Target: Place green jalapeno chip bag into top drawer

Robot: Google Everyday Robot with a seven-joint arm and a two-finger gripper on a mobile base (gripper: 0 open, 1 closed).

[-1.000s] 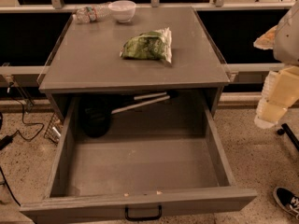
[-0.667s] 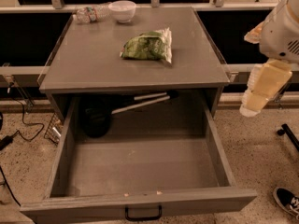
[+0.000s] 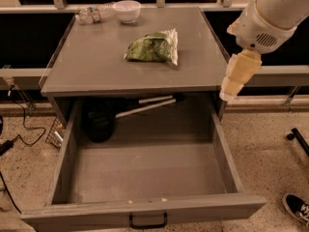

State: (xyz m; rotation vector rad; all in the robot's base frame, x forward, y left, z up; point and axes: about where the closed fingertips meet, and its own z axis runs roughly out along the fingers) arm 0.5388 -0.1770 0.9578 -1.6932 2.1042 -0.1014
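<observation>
The green jalapeno chip bag [image 3: 153, 47] lies flat on the grey table top [image 3: 96, 66], right of centre, its pale sealed end facing right. The top drawer [image 3: 145, 173] is pulled wide open below the table top, with a black handle [image 3: 147, 221] on its front panel. My gripper [image 3: 231, 88] hangs from the white arm [image 3: 273, 13] at the table's right edge, above the drawer's right wall, to the right of the bag and apart from it. It holds nothing.
A clear plastic bottle [image 3: 94, 14] lies next to a white bowl [image 3: 126, 9] at the back left of the table top. A black round object [image 3: 99, 120] and a pale rod [image 3: 145, 106] lie at the back of the drawer. Cables [image 3: 14, 134] run along the floor at left; a shoe [image 3: 297, 208] is at bottom right.
My arm has swung in from the right, and the gripper has moved left to the table's right edge. The bag and drawer have not moved.
</observation>
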